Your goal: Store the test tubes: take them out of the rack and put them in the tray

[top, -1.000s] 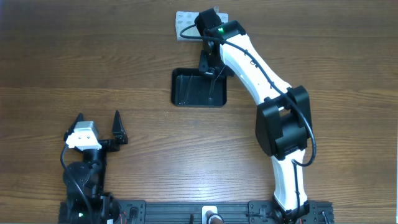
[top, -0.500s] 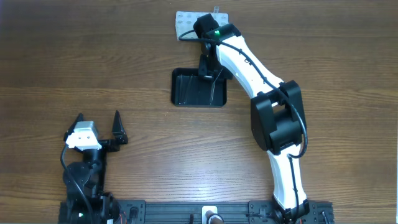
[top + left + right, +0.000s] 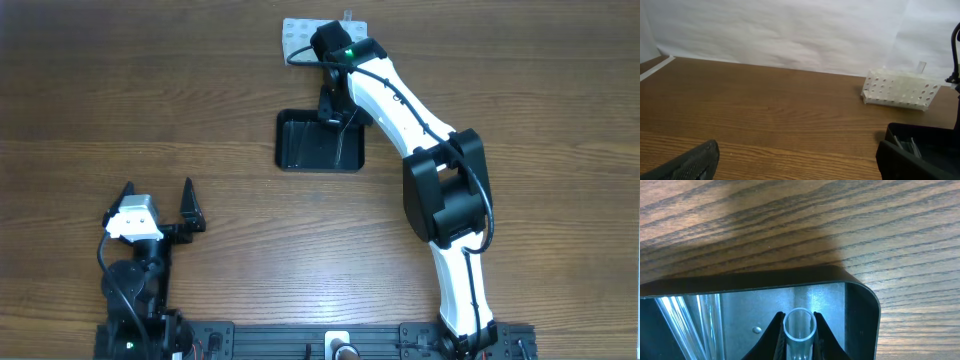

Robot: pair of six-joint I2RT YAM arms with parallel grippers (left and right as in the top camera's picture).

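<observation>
A white test tube rack (image 3: 300, 36) stands at the far middle of the table, with one clear tube (image 3: 922, 66) upright in it. Just in front lies the black tray (image 3: 300, 155). My right gripper (image 3: 335, 108) hangs over the tray's far right corner, shut on a clear test tube (image 3: 800, 322) whose open end faces the camera between the fingers. A few tubes (image 3: 687, 320) lie in the tray (image 3: 765, 282). My left gripper (image 3: 160, 205) rests open near the front left, holding nothing, far from rack (image 3: 900, 89) and tray (image 3: 932, 140).
The wooden table stretches bare to the left and right of the tray. A white backdrop (image 3: 790, 30) closes the far side behind the rack. The arms' black base rail (image 3: 320, 340) runs along the front edge.
The right arm shifted a little to the left with the tube over the tray corner, then held. The left arm stayed put.
</observation>
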